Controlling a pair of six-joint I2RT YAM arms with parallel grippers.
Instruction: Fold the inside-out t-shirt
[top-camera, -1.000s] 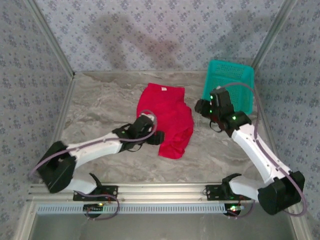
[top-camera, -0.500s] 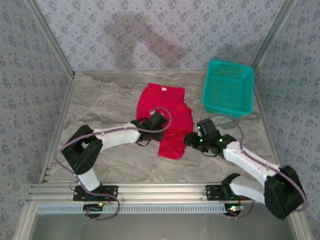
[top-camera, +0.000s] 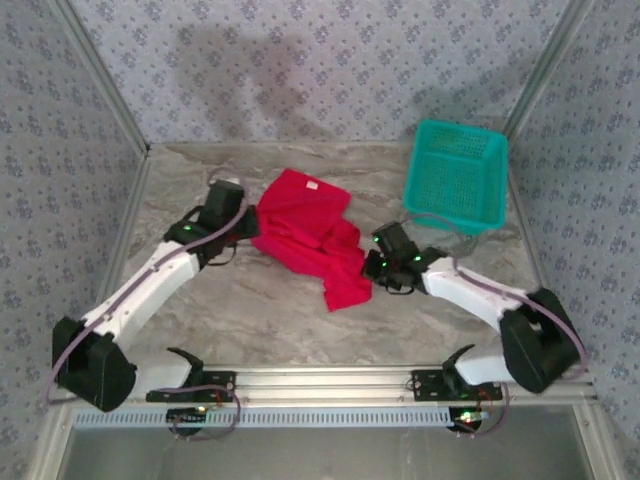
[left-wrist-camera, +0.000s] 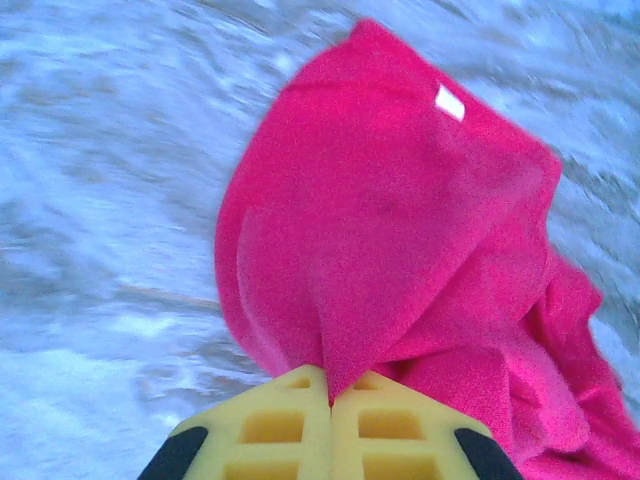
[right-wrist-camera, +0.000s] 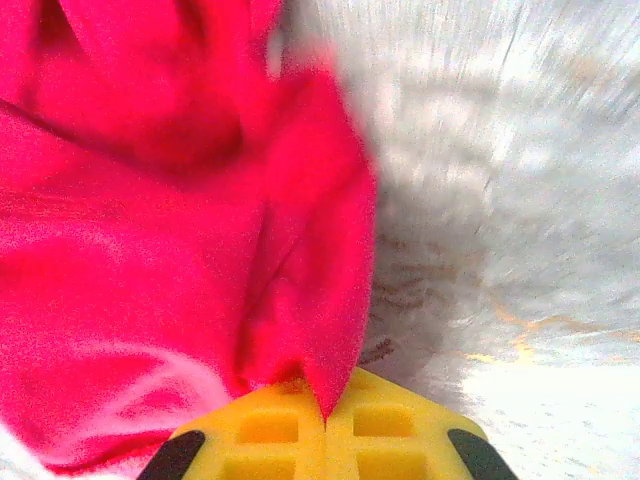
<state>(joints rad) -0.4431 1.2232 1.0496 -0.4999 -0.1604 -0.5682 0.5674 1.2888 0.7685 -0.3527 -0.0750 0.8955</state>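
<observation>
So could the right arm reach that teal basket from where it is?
Probably yes: the basket sits close beyond it with bare table between. But its fingers are clamped on the red t-shirt, so it would have to let go or drag the cloth along.

Shirt (top-camera: 305, 235) reads as soft matt cloth, slightly fuzzy, with a smooth white tag (left-wrist-camera: 449, 101). Table (top-camera: 260, 310) looks like smooth marbled stone with a low sheen. Basket (top-camera: 457, 175): plastic mesh. Left tool (left-wrist-camera: 330, 400): matt yellow plastic, waffle-moulded. Front rail (top-camera: 320, 380): dull metal.
</observation>
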